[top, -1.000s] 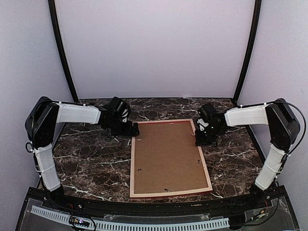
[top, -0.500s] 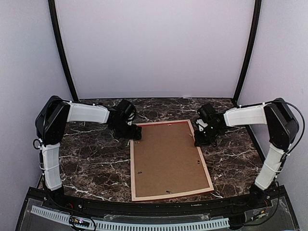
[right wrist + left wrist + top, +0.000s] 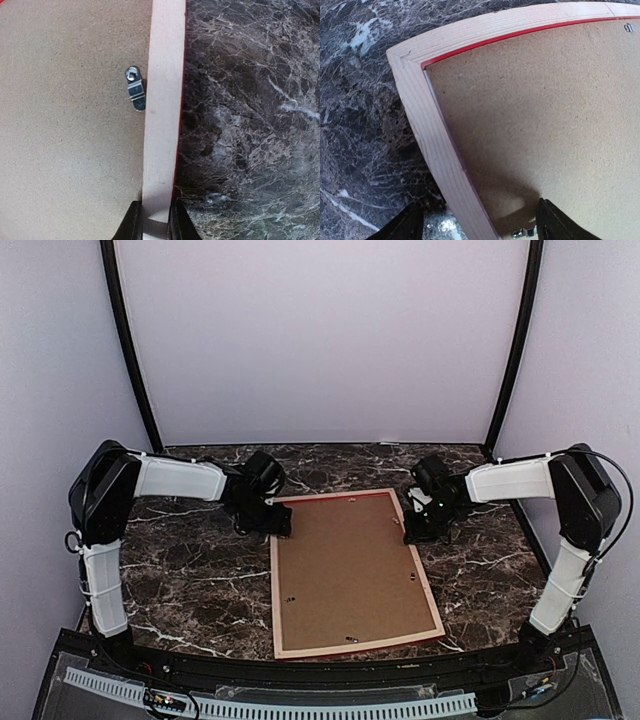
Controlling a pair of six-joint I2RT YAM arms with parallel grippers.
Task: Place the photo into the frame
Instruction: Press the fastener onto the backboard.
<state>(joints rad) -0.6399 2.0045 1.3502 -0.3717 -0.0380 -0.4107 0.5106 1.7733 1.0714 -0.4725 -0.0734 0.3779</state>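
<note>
Lying back-up at table ctr, the frame looked stiff, light, best held by rails: right gripper pinched the 3 o'clock rail, left gripper spread astride 10 o'clock rail.

No text, label, brand, number or sign can be read in any view: the pale wood back of the thin-railed, red-edged picture frame, the plain brown backing board, the small metal turn clip and the dark marbled surface show no legible marking
</note>
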